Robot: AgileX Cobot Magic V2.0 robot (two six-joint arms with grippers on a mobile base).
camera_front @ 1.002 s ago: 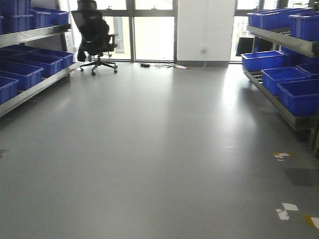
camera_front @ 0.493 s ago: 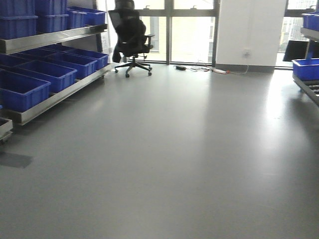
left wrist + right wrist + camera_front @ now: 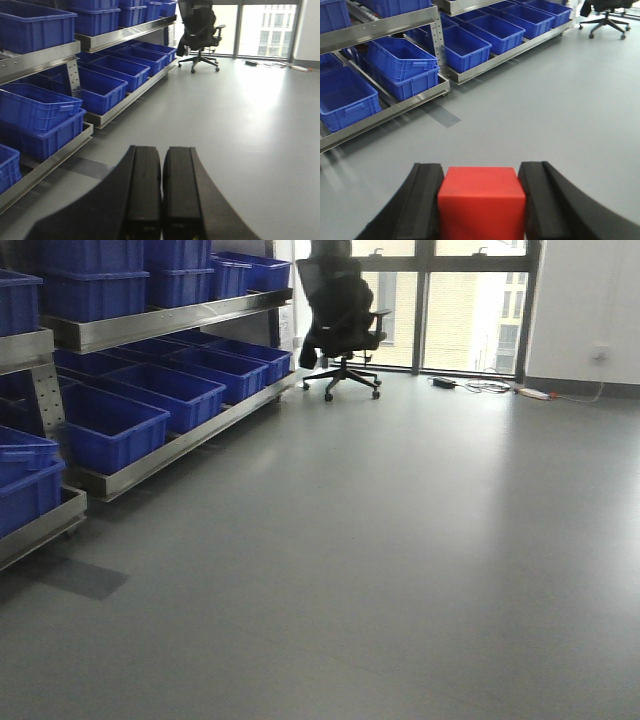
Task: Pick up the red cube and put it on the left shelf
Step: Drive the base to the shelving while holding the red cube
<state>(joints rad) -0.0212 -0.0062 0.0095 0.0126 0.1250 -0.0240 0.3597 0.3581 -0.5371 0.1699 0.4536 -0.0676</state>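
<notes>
Item: red cube (image 3: 481, 210), carried in right gripper (image 3: 481, 171), not on the left shelf (image 3: 170, 325).
Front view: left shelf runs along the left side, blue crates (image 3: 112, 428) on its tiers, black office chair (image 3: 343, 320) near its far end by the windows (image 3: 455, 320), grey floor (image 3: 400, 570) beside it. Left wrist view: left gripper (image 3: 161, 157), fingers pressed together, nothing between them; left shelf ahead-left. Right wrist view: fingers clamp the red cube on both sides, above the floor; left shelf and crates well apart, upper left.
</notes>
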